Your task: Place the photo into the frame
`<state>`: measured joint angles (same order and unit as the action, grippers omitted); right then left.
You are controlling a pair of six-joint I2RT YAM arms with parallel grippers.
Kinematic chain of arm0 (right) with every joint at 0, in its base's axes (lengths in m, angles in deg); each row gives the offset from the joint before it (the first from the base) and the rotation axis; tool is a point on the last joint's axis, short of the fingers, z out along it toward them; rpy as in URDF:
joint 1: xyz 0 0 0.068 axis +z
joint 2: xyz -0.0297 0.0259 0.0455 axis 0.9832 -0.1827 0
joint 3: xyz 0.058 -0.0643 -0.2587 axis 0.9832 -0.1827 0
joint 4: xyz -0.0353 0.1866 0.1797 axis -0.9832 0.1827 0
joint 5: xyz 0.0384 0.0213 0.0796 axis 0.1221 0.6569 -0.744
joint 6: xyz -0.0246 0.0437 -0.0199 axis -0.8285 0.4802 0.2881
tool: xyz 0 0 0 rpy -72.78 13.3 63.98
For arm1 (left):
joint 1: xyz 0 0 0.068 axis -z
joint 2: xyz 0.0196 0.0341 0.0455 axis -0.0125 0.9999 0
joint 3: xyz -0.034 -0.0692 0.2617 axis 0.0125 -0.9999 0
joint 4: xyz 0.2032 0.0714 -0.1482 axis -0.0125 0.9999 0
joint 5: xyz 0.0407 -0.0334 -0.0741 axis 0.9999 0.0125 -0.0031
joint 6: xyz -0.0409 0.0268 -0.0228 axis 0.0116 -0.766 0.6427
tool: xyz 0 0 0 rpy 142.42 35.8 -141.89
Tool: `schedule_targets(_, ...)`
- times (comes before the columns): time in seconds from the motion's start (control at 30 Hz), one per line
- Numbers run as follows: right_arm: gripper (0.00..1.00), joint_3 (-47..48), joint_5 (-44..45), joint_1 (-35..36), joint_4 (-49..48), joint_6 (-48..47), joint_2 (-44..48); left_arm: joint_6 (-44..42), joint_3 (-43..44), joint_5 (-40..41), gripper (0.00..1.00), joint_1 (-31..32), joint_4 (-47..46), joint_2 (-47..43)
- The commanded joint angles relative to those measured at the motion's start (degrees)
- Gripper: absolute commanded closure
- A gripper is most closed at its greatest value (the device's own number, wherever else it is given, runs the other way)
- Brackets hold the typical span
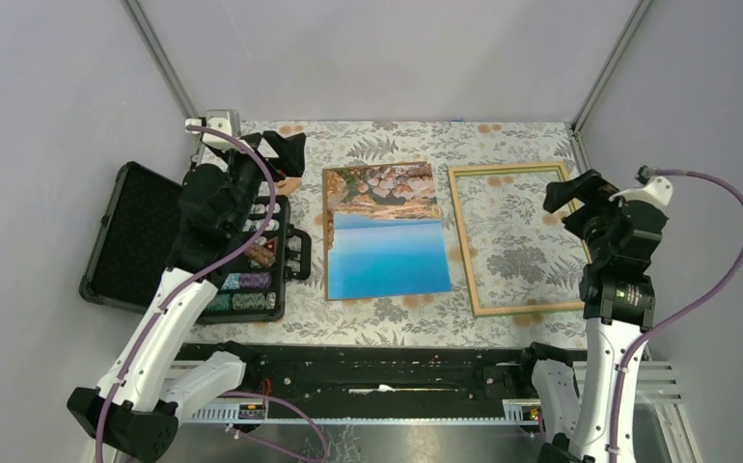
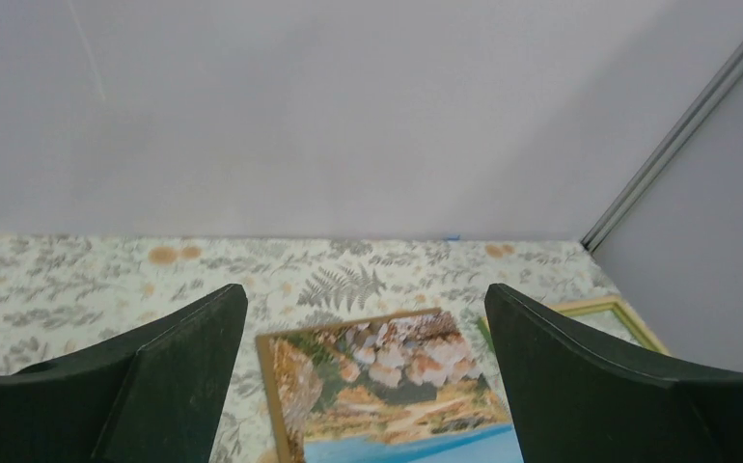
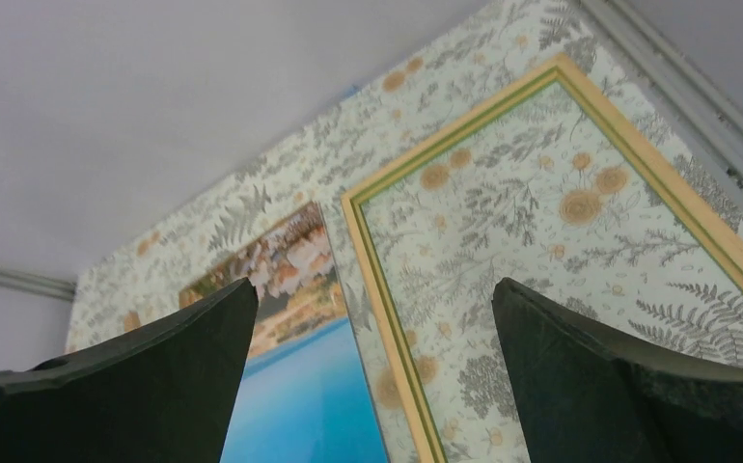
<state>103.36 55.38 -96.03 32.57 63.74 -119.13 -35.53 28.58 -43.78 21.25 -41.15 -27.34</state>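
Observation:
The photo [image 1: 387,231] lies face up mid-table, its rocky end far and its blue sea near. It also shows in the left wrist view [image 2: 387,376] and the right wrist view [image 3: 290,386]. The frame [image 1: 461,241] lies flat just right of it, with tablecloth showing through; its wood and green rails [image 3: 387,328] run beside the photo's edge. My left gripper [image 1: 286,154] hangs open above the table, left of the photo's far end, empty [image 2: 366,289]. My right gripper [image 1: 570,193] hangs open over the frame's right rail, empty [image 3: 375,285].
An open black case [image 1: 131,236] with rows of poker chips [image 1: 252,280] sits at the left under my left arm. A brown board edge [image 2: 267,386] peeks out along the photo's left side. Grey walls and metal posts [image 1: 599,68] enclose the floral-cloth table.

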Motion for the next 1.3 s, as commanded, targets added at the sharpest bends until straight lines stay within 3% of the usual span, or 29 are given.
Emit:
schedule_targets(0.0, 0.0, -3.9, 8.0, 5.3, 0.7, -3.4, 2.0, -0.2, 0.3, -3.3, 0.01, 0.5, -6.5, -1.1)
schedule_targets(0.1, 0.0, -8.5, 9.3, 8.0, -2.1, -3.0, 6.2, 0.4, 0.2, -4.7, 0.01, 0.9, -7.0, -1.0)
schedule_targets(0.2, 0.0, -12.2, 4.0, 8.3, -4.3, -2.5, 8.8, 1.1, -0.1, -5.4, 0.01, 1.4, -7.5, -0.7)
schedule_targets(0.33, 0.0, -15.4, 0.4, 8.3, -4.1, 6.4, 6.5, 1.9, -0.4, -5.9, 0.01, 1.7, -7.8, -0.4)
schedule_targets(0.7, 0.0, -23.6, -34.0, 9.3, -11.9, 8.3, -13.8, 4.9, -2.8, -9.4, 0.01, 2.6, -11.8, -1.1)
schedule_targets(0.9, 0.0, -21.6, -24.4, 23.9, -6.8, 4.2, -18.3, 5.7, -2.8, -9.5, 0.01, 2.9, -11.7, -1.1)
schedule_targets(1.27, 0.0, -22.8, -12.4, 39.7, -8.4, 7.8, -25.2, 11.5, -2.7, -3.9, 0.01, 3.1, -9.2, 0.7)
